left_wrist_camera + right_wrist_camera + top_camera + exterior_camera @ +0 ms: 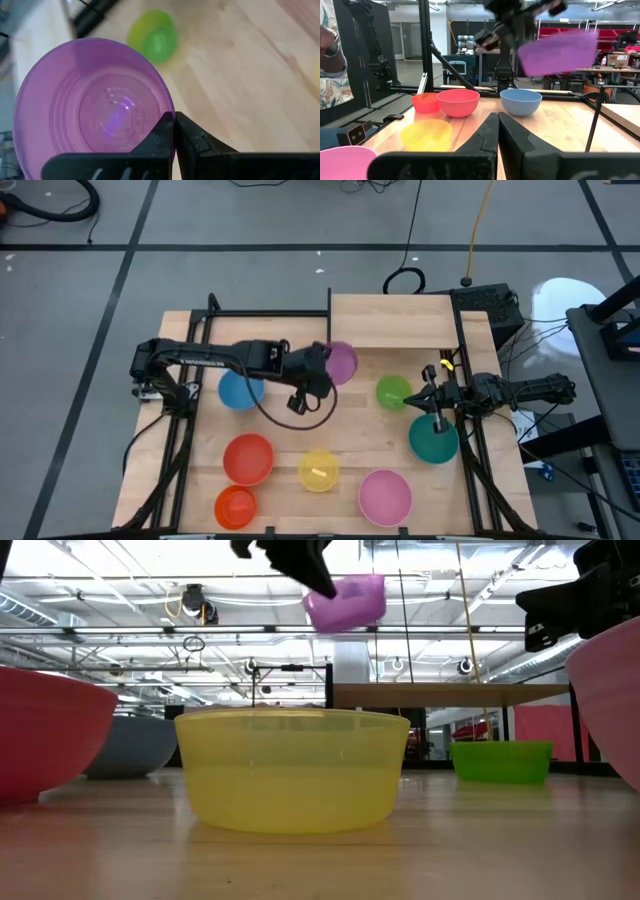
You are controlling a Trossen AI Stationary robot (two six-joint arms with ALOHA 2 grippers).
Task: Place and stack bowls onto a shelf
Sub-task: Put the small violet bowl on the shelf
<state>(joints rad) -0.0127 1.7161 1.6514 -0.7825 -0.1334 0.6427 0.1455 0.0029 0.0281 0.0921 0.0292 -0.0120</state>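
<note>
My left gripper (322, 368) is shut on the purple bowl (341, 362), which hangs in the air (345, 602) just near of the shelf (395, 320), a pale board with a dark upright panel (330, 315) on its left side. My right gripper (497, 119) is shut and holds nothing; it hovers between the lime green bowl (393, 392) and the teal bowl (433, 438). The blue (240, 388), red (248, 458), orange (236, 507), yellow (318, 470) and pink (385, 495) bowls stand upright on the tabletop. My left gripper pinches the purple bowl's rim (167, 107), with one finger (160, 137) inside the bowl and the other outside its wall. The fingers reach it from the table's left side. The bowl is lifted clear of the table and slightly tilted, its opening facing up.
A black cable loop (300, 410) hangs under the left arm above the table's middle. Black frame bars (465, 360) run along the table's sides. A person (330, 50) stands beyond the table's front edge. Bare wood (350, 420) lies between the bowls.
</note>
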